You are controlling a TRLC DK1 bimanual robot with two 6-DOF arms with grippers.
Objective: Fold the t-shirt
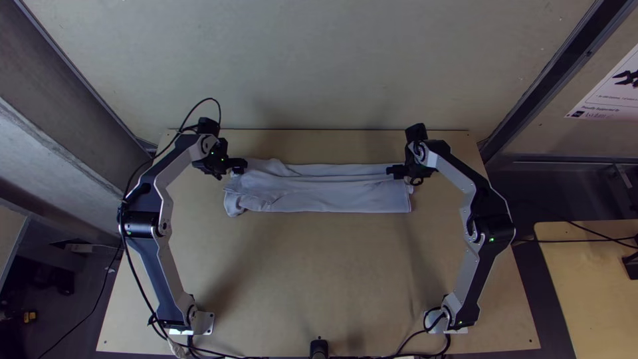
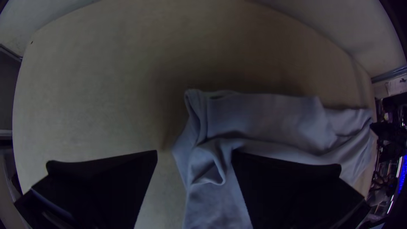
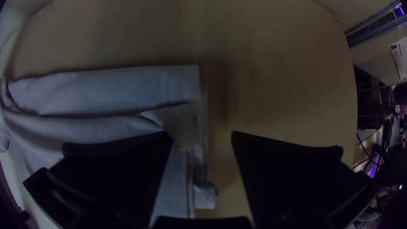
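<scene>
In the top view the light grey t-shirt point(image 1: 325, 193) lies folded into a long narrow strip across the upper table, with lengthwise creases. My left gripper point(image 1: 237, 166) is at the strip's left end, my right gripper point(image 1: 399, 173) at its right end. In the left wrist view the left gripper point(image 2: 194, 159) stands open, bunched cloth point(image 2: 212, 165) between and under its fingers. The right gripper point(image 3: 202, 142) is open too in the right wrist view, over the shirt's end edge point(image 3: 197, 127), one finger above cloth and the other above bare wood.
The light wooden table point(image 1: 319, 266) extends on both sides of the strip. A pale wall or floor surface point(image 1: 319, 66) lies beyond its far edge. Black cables point(image 1: 133, 266) run along the left arm, and a small black post point(image 1: 319, 347) stands at the near edge.
</scene>
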